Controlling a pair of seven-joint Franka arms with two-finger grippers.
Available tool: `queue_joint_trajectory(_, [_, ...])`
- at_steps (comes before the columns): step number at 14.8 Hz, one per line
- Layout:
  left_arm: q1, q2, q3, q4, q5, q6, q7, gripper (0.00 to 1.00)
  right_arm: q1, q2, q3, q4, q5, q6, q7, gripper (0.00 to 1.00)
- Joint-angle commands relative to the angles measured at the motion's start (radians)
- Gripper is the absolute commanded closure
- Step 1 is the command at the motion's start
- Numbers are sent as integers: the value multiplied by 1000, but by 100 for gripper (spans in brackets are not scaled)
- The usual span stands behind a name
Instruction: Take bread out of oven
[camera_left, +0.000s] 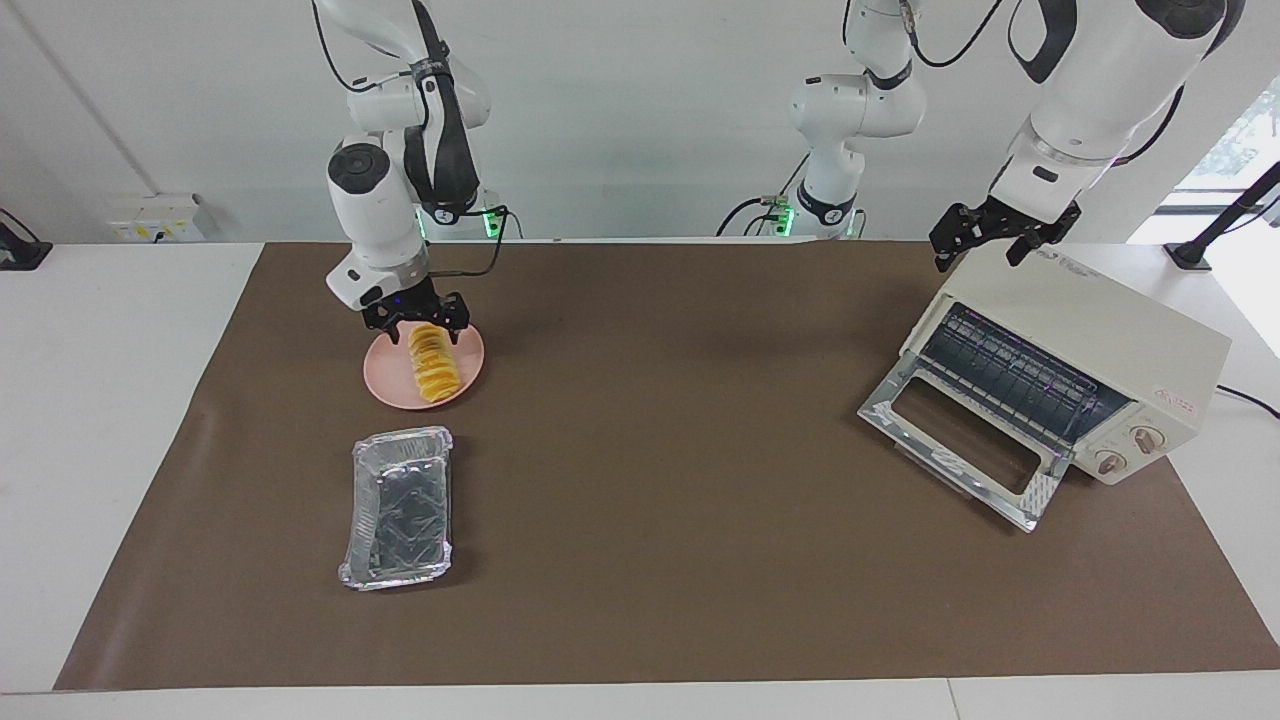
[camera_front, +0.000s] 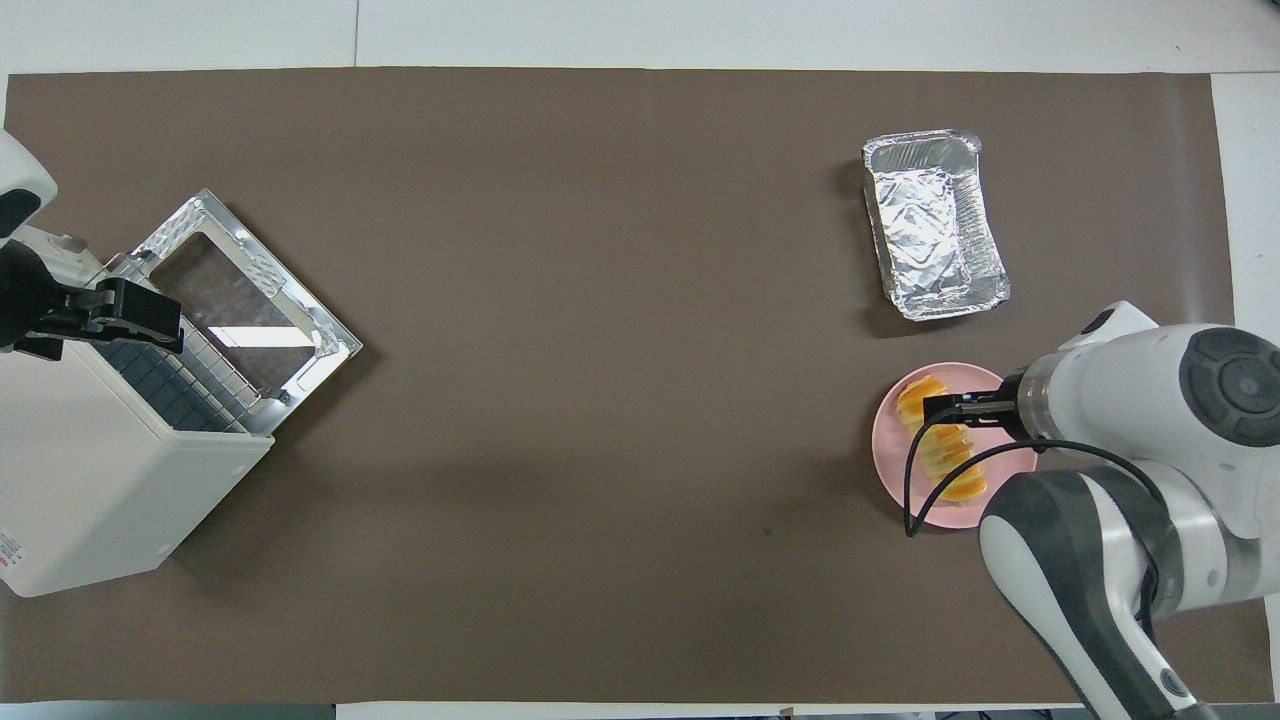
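The bread (camera_left: 432, 364) lies flat on the round pink plate (camera_left: 385, 378) toward the right arm's end of the table. My right gripper (camera_left: 416, 322) hangs open just above the end of the bread farther from the robots and holds nothing. In the overhead view the bread (camera_front: 940, 452) lies on the plate (camera_front: 888, 462) under the right gripper (camera_front: 942, 408). The cream-white oven (camera_left: 1100, 322) stands toward the left arm's end with its glass door (camera_left: 955, 440) dropped open and its wire rack bare. My left gripper (camera_left: 985, 240) waits open over the oven's top corner (camera_front: 130, 315).
A crinkled silver foil tray (camera_left: 398, 507) lies empty on the brown mat, farther from the robots than the plate; it also shows in the overhead view (camera_front: 933, 225). The oven (camera_front: 90, 480) sits at an angle on the mat's edge.
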Motion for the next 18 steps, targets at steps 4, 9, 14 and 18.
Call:
queue_joint_trajectory(4, [14, -31, -6, -37, -16, 22, 3, 0, -48, 25, 1, 301, 39, -298, -136, 0])
queue_joint_trajectory(9, [14, -31, -6, -36, -16, 22, 3, 0, -103, 82, 1, 576, 38, -591, -302, 0])
queue_joint_trajectory(14, [14, -31, -6, -36, -15, 22, 3, 0, -121, 119, 1, 653, 30, -646, -328, 0])
queue_joint_trajectory(18, [14, -31, -6, -37, -15, 22, 4, 0, -135, 122, 1, 624, 33, -595, -322, 0])
